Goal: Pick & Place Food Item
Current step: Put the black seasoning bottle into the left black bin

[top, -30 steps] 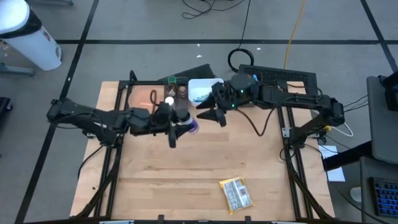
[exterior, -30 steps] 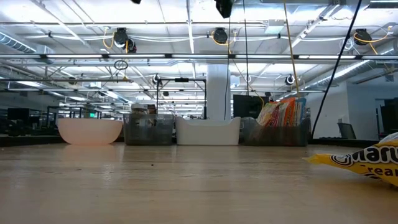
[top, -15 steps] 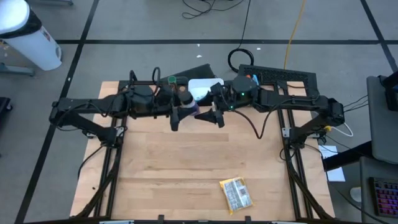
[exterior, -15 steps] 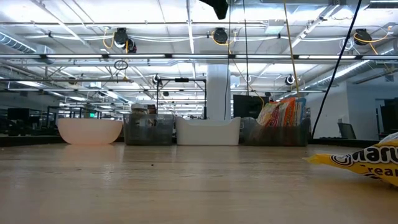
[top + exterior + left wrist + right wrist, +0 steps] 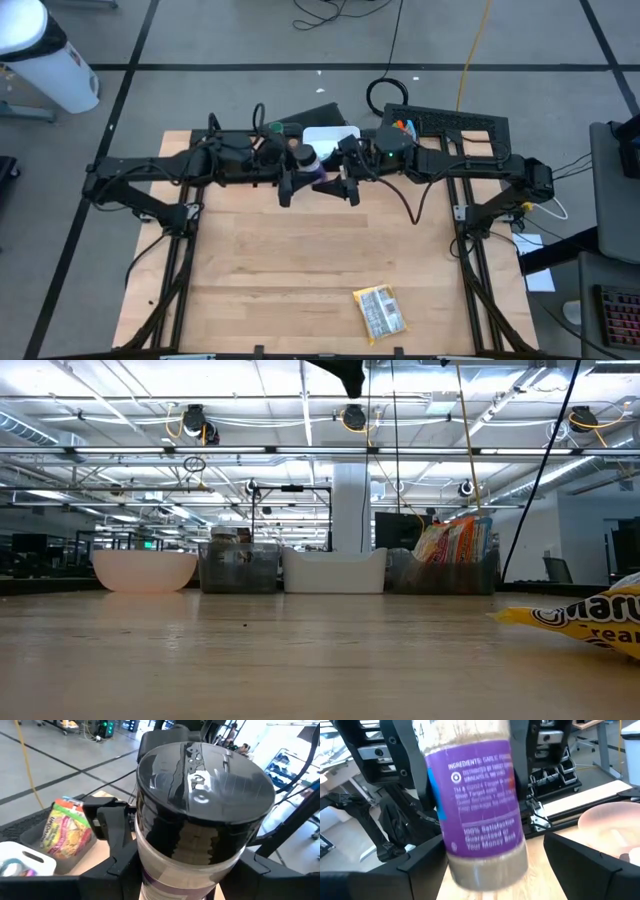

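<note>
spice jar (image 5: pixel 477 810) pinched in left tool (image 5: pixel 297 178), offered between spread right tool (image 5: pixel 340 185) for handover above bench (image 5: pixel 320 270).

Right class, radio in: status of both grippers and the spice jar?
Left gripper shut on spice jar, held above the table. Right gripper open, facing the jar's base. The jar is between them.
</note>
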Motion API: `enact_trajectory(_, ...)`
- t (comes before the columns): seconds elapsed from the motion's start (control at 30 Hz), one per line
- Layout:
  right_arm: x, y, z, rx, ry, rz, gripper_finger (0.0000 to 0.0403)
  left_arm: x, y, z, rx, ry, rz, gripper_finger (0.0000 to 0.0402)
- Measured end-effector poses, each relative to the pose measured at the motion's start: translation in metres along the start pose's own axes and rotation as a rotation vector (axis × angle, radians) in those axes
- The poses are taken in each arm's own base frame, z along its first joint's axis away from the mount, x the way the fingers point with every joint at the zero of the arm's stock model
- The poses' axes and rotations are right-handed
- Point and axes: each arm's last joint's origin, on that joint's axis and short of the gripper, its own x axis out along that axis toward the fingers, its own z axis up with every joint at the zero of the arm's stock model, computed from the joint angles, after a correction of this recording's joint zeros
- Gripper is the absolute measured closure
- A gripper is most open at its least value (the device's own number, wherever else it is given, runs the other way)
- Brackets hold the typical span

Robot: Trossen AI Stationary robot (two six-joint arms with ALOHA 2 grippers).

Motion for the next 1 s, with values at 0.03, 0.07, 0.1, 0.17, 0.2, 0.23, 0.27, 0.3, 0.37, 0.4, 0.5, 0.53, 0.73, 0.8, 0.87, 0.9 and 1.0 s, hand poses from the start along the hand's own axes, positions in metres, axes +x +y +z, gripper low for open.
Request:
enact_trajectory(0.03,0.0000,0.0001,0.0003,-0.002,-0.003,0.001,0.0090,0.0006,0.0003,0.0003,-0.002,-0.001,-0.007,0.0190)
enact_trajectory(0.07,0.0000,0.0002,0.0004,-0.004,-0.004,0.002,0.0090,0.0007,0.0002,0.0006,-0.003,-0.003,-0.012,0.0190)
enact_trajectory(0.1,0.0000,0.0002,0.0004,-0.005,-0.004,0.002,0.0090,0.0015,0.0001,0.0008,-0.003,-0.009,-0.015,0.0190)
enact_trajectory(0.17,0.0000,0.0003,0.0006,-0.006,-0.005,0.003,0.0090,0.0041,-0.0004,0.0017,-0.006,-0.027,-0.022,0.0190)
enact_trajectory(0.2,0.0000,0.0002,0.0004,-0.009,-0.003,0.002,0.0090,0.0045,-0.0002,0.0011,-0.005,-0.022,-0.020,0.0190)
enact_trajectory(0.23,0.0000,0.0000,0.0001,-0.013,-0.001,0.000,0.0090,0.0048,0.0002,0.0002,-0.005,-0.014,-0.016,0.0190)
enact_trajectory(0.27,0.0001,-0.0001,-0.0003,-0.015,0.002,0.001,0.0090,0.0051,0.0001,0.0001,-0.005,-0.015,-0.017,0.0190)
enact_trajectory(0.3,0.0001,0.0000,0.0000,-0.018,-0.001,0.002,0.0090,0.0059,0.0000,0.0001,-0.006,-0.018,-0.019,0.0190)
enact_trajectory(0.37,0.0001,0.0001,0.0003,-0.019,-0.003,0.003,0.0090,0.0066,-0.0006,0.0013,-0.011,-0.033,-0.025,0.0190)
enact_trajectory(0.4,0.0001,0.0002,0.0002,-0.019,-0.002,0.004,0.0090,0.0067,-0.0007,0.0016,-0.011,-0.037,-0.026,0.0190)
enact_trajectory(0.5,0.0001,0.0003,0.0001,-0.019,-0.001,0.005,0.0090,0.0071,-0.0010,0.0028,-0.013,-0.051,-0.030,0.0190)
enact_trajectory(0.53,0.0001,0.0003,0.0002,-0.019,-0.001,0.005,0.0090,0.0072,-0.0001,0.0035,-0.014,-0.055,-0.028,0.0190)
enact_trajectory(0.73,0.0001,0.0001,0.0000,-0.023,0.000,0.004,0.0098,0.0072,0.0001,0.0035,-0.020,-0.054,-0.029,0.0190)
enact_trajectory(0.8,0.0001,0.0003,0.0000,-0.027,0.001,0.007,0.0111,0.0072,0.0002,0.0035,-0.024,-0.054,-0.028,0.0190)
enact_trajectory(0.87,0.0001,0.0003,0.0000,-0.028,0.001,0.008,0.0127,0.0072,0.0002,0.0033,-0.028,-0.052,-0.027,0.0190)
enact_trajectory(0.9,0.0001,0.0003,0.0001,-0.029,0.001,0.008,0.0137,0.0073,0.0004,0.0032,-0.029,-0.051,-0.026,0.0190)
enact_trajectory(1.0,0.0002,0.0005,0.0000,-0.035,0.001,0.009,0.0165,0.0073,0.0006,0.0029,-0.028,-0.048,-0.023,0.0190)
